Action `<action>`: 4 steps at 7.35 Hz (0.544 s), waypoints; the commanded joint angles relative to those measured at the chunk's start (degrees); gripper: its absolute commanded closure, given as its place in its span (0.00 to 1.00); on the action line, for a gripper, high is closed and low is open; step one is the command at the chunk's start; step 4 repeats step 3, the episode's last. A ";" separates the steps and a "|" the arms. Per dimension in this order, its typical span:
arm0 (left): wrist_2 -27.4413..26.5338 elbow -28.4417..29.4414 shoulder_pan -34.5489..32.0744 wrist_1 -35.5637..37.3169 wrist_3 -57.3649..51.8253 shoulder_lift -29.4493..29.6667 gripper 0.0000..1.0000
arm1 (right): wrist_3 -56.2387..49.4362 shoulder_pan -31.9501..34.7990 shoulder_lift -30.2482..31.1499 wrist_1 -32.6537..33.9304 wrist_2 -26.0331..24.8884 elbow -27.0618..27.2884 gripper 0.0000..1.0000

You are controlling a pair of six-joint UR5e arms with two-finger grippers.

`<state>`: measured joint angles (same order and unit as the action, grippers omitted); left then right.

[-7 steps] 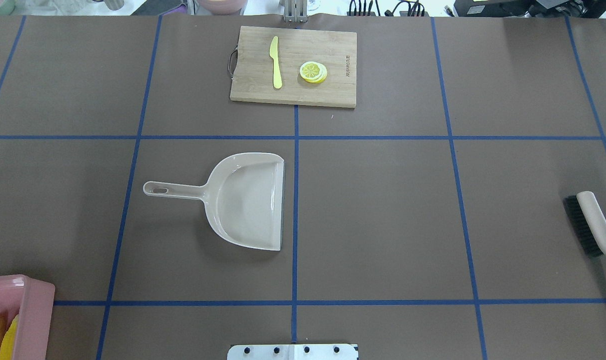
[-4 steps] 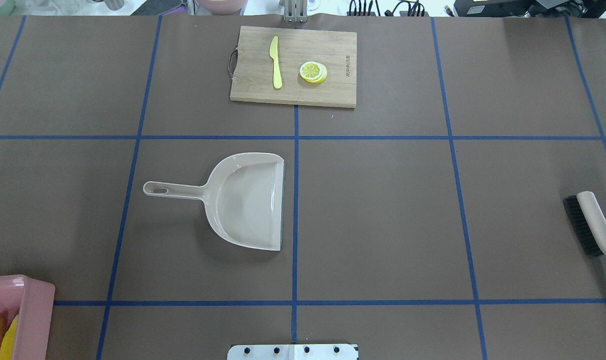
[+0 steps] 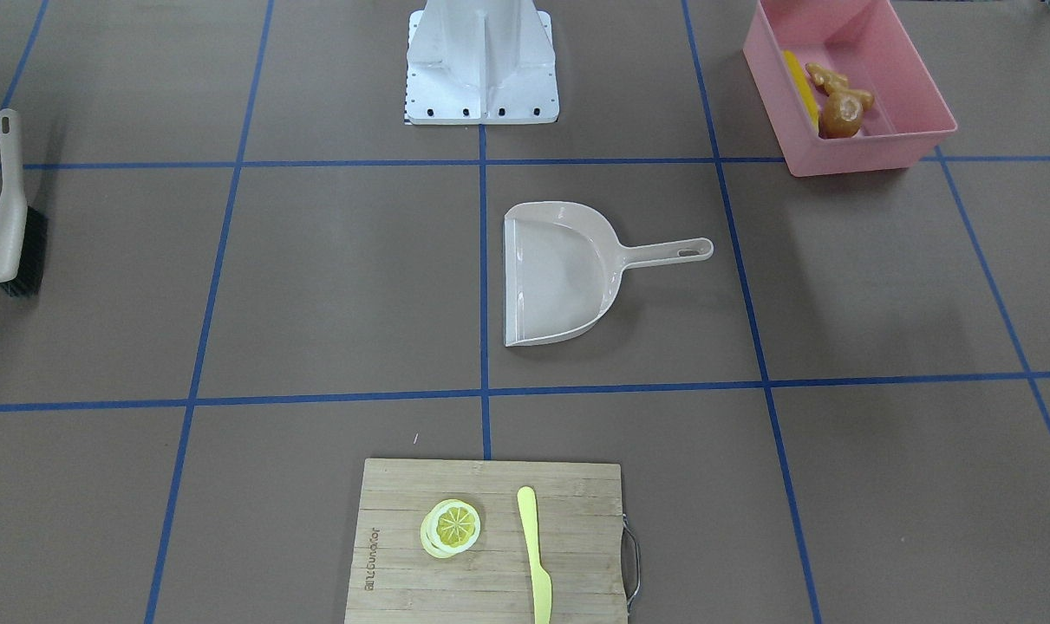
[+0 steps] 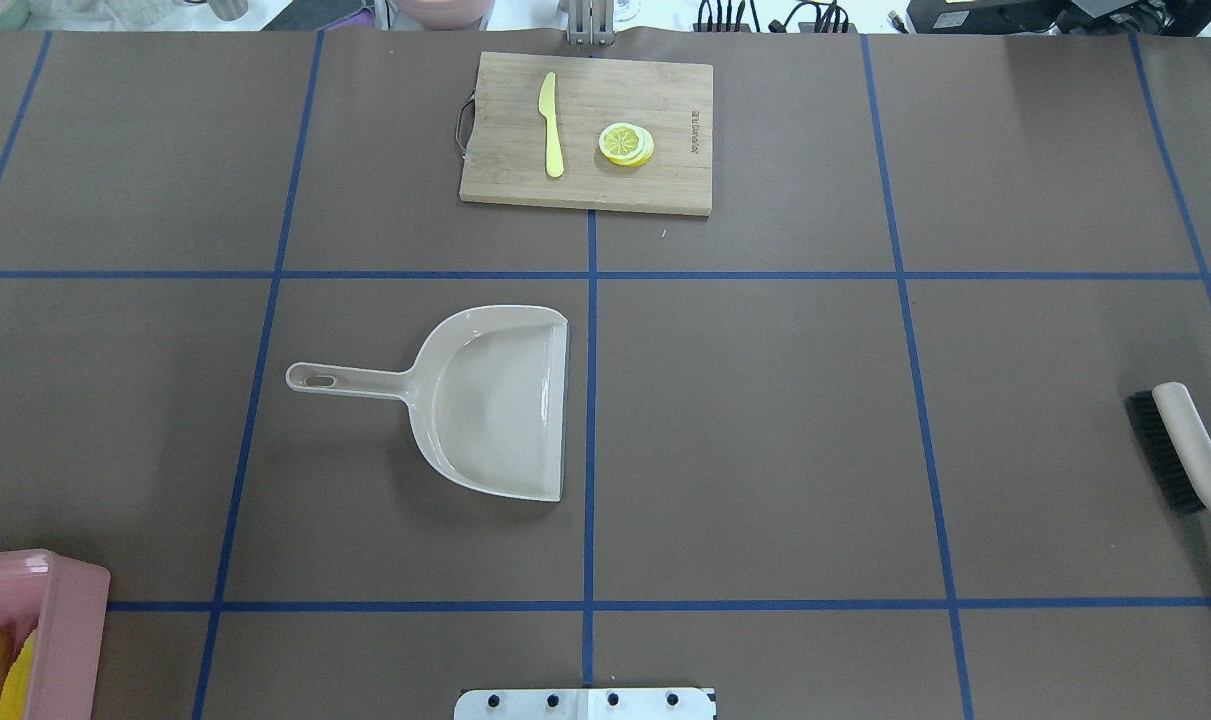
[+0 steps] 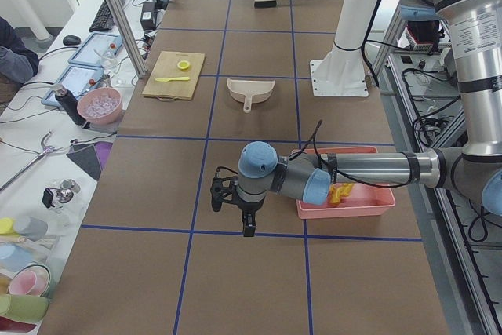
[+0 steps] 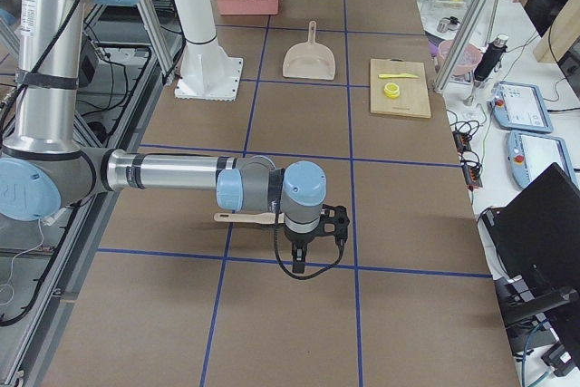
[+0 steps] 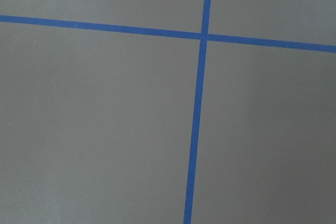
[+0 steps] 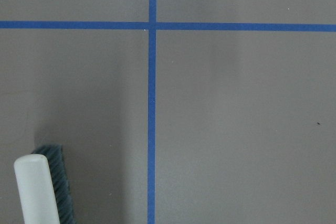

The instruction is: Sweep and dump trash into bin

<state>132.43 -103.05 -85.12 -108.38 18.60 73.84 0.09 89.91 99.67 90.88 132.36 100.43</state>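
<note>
The bin (image 3: 863, 152), trash (image 3: 839, 108) already inside, sits just beside our left hand (image 5: 248, 225), which is open and empty.

Bright, even overhead light; soft shadows (one beside the dustpan (image 4: 495, 410)); all views sharp; slight glare inside it.

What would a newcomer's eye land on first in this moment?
The pink bin, on the robot's left side, already holds the corn cob, ginger root and potato. The beige dustpan lies empty near the table's middle, and the brush lies far off on the robot's right.
</note>
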 commanded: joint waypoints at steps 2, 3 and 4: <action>-0.41 1.10 0.04 -2.28 -0.41 -0.01 0.01 | 0.00 0.00 0.00 0.00 0.00 -0.06 0.00; -0.41 1.44 0.04 -2.19 -2.41 -0.01 0.01 | -0.09 0.00 0.00 -0.09 0.00 -0.06 0.00; -0.41 1.44 0.04 -2.19 -2.41 -0.01 0.01 | -0.09 0.00 0.00 -0.09 0.00 -0.06 0.00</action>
